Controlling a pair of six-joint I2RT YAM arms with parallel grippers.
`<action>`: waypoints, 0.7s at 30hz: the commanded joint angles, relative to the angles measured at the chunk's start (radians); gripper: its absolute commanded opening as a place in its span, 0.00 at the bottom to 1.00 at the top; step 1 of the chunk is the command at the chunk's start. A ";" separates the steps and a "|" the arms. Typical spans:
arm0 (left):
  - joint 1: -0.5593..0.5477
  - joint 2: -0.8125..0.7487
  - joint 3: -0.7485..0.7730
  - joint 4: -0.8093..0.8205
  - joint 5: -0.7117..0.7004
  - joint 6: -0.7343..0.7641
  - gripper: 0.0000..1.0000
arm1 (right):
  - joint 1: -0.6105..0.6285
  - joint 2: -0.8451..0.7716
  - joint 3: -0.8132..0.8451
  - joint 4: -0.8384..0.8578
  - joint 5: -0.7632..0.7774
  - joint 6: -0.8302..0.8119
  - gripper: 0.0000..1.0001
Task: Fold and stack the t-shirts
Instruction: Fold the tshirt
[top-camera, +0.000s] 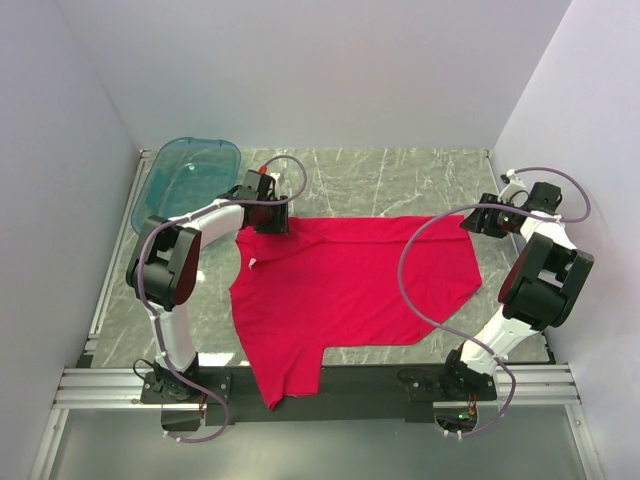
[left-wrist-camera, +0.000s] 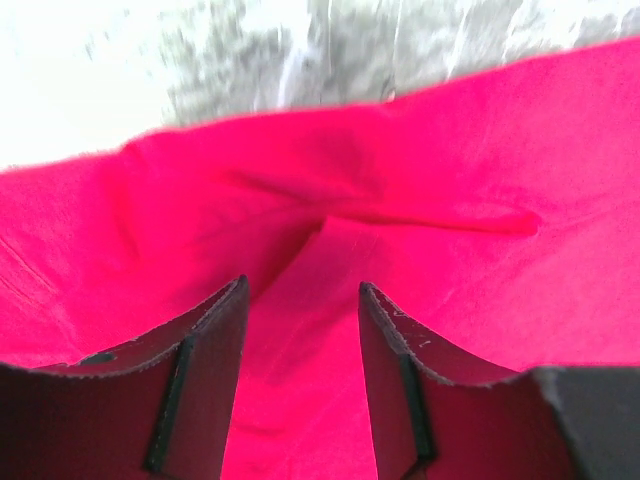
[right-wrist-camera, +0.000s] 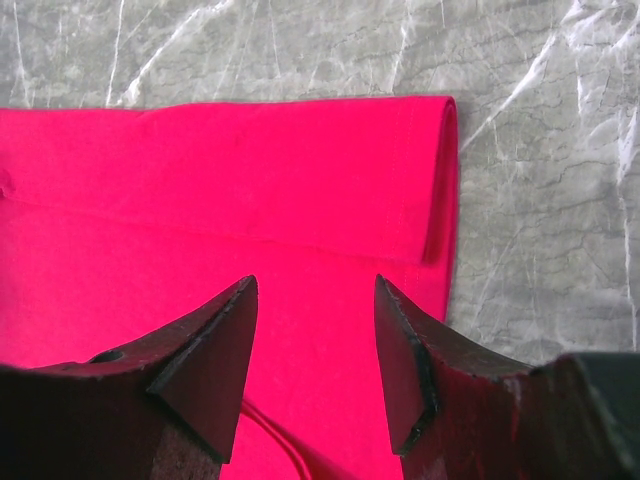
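We see plain white walls (top-camera: 300, 70) closing the room in behind the t-shirt and on both of its sides; under the t-shirt lies the worktop (top-camera: 400, 175), a grey-green marbled sheet with pale veins, which looks glossy and creased in the right wrist view; a silver slotted rail (top-camera: 330, 385) runs just nearer than the t-shirt, and the garment's nearest corner hangs over a dark strip there.

The t-shirt (top-camera: 350, 290) is bright red and unprinted, spread mostly flat over the middle of the worktop, its right side running to a point; a translucent teal tub (top-camera: 185, 180) sits beyond the t-shirt's far left corner, apart from the cloth.

The left arm (top-camera: 170, 270) rises at the t-shirt's left and bends over its far left corner; the right arm (top-camera: 535, 285) stands at the t-shirt's right and reaches to its far right corner.

The left hand (left-wrist-camera: 300, 290) is low over rumpled red cloth, its dark fingers (left-wrist-camera: 200, 380) spread apart; we cannot tell whether they touch the t-shirt. The right hand (right-wrist-camera: 315, 285) is likewise spread, pinching nothing; ahead of it a folded-over band (right-wrist-camera: 250, 170) of the t-shirt ends beside bare worktop.
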 joint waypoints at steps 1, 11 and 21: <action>-0.004 0.026 0.059 -0.027 -0.003 0.043 0.52 | -0.014 -0.035 -0.002 0.004 -0.019 -0.003 0.57; -0.007 0.051 0.086 -0.058 0.033 0.063 0.49 | -0.029 -0.026 0.002 0.003 -0.039 0.006 0.57; -0.024 0.032 0.084 -0.096 0.004 0.082 0.38 | -0.038 -0.023 0.004 0.003 -0.048 0.009 0.57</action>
